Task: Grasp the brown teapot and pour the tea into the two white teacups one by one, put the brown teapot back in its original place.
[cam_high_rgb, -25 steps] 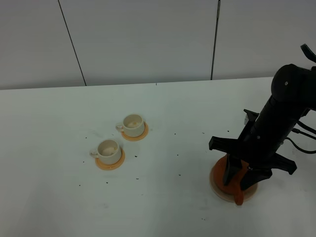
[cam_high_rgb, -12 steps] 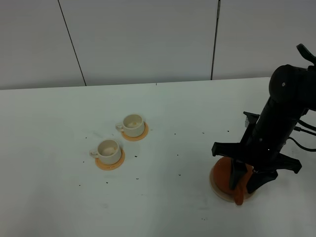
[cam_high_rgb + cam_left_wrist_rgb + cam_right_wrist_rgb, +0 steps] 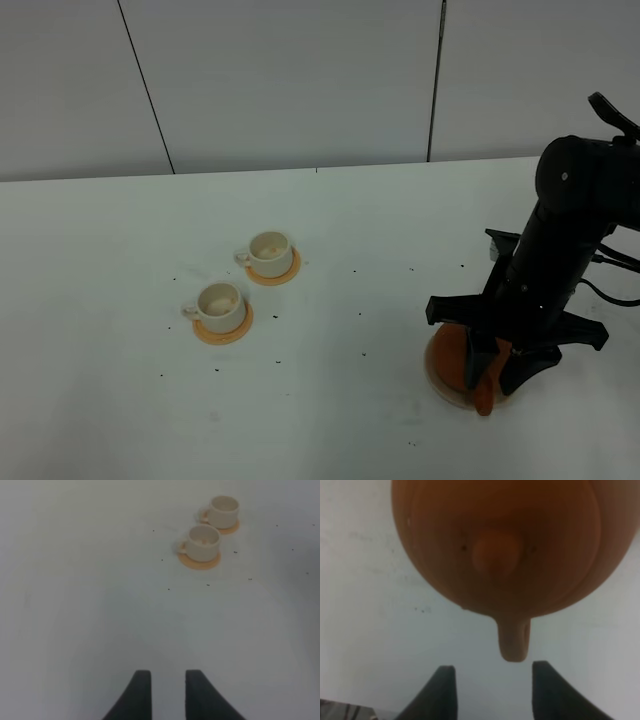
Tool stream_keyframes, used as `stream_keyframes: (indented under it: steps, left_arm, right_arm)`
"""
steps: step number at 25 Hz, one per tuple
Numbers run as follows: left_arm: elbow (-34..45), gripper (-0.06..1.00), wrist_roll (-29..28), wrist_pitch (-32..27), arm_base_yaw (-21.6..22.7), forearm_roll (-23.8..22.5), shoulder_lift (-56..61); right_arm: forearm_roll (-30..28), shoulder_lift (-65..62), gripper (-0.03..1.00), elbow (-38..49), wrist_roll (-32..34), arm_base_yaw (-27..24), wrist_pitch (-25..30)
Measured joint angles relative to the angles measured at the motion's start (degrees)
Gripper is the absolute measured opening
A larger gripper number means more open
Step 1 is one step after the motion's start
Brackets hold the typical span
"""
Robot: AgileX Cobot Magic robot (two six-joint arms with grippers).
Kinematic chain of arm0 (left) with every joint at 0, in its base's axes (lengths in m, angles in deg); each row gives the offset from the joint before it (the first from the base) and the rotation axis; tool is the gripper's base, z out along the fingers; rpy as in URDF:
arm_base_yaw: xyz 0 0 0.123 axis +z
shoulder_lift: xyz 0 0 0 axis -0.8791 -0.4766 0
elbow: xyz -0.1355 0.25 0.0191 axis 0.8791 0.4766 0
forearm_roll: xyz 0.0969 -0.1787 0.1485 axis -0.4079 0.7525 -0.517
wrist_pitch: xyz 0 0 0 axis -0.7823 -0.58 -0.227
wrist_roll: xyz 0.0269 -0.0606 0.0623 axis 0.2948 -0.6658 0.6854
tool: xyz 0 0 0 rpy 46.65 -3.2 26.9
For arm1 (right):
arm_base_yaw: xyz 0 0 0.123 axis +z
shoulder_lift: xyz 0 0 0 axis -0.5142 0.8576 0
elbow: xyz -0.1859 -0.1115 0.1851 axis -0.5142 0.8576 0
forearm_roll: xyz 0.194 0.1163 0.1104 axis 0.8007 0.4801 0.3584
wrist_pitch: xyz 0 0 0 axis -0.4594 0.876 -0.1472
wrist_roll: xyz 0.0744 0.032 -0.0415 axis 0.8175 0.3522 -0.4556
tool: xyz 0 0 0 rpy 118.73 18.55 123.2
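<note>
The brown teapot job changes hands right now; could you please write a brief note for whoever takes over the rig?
Left gripper: jaws slightly apart, empty, well away from the cups.
Right gripper: open, just short of the handle of the brown teapot, gripping nothing.
The teapot sits on its tan coaster. The two white teacups stand on orange coasters and both look empty.
Done: approach only.
Left: grasp the handle, pour into each cup, return the teapot to the tan coaster.
</note>
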Motion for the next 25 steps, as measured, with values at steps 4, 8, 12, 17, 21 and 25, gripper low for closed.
stream_keyframes:
  steps: [4, 8, 12, 17, 21, 25]
  left_arm:
    - [0.00, 0.24, 0.00, 0.00, 0.00, 0.00, 0.00]
    - [0.00, 0.24, 0.00, 0.00, 0.00, 0.00, 0.00]
    - [0.00, 0.24, 0.00, 0.00, 0.00, 0.00, 0.00]
    - [0.00, 0.24, 0.00, 0.00, 0.00, 0.00, 0.00]
    - [0.00, 0.24, 0.00, 0.00, 0.00, 0.00, 0.00]
    - [0.00, 0.24, 0.00, 0.00, 0.00, 0.00, 0.00]
  right_arm:
    - [0.13, 0.02, 0.37, 0.90, -0.12, 0.26, -1.23]
    - [0.49, 0.39, 0.37, 0.93, -0.16, 0.30, -2.10]
    - [0.76, 1.45, 0.37, 0.97, -0.16, 0.30, -2.09]
    - [0.83, 1.81, 0.37, 0.97, -0.16, 0.30, -2.19]
    - [0.88, 1.81, 0.37, 0.97, -0.16, 0.30, -2.35]
    - [0.93, 1.81, 0.37, 0.99, -0.18, 0.30, -2.35]
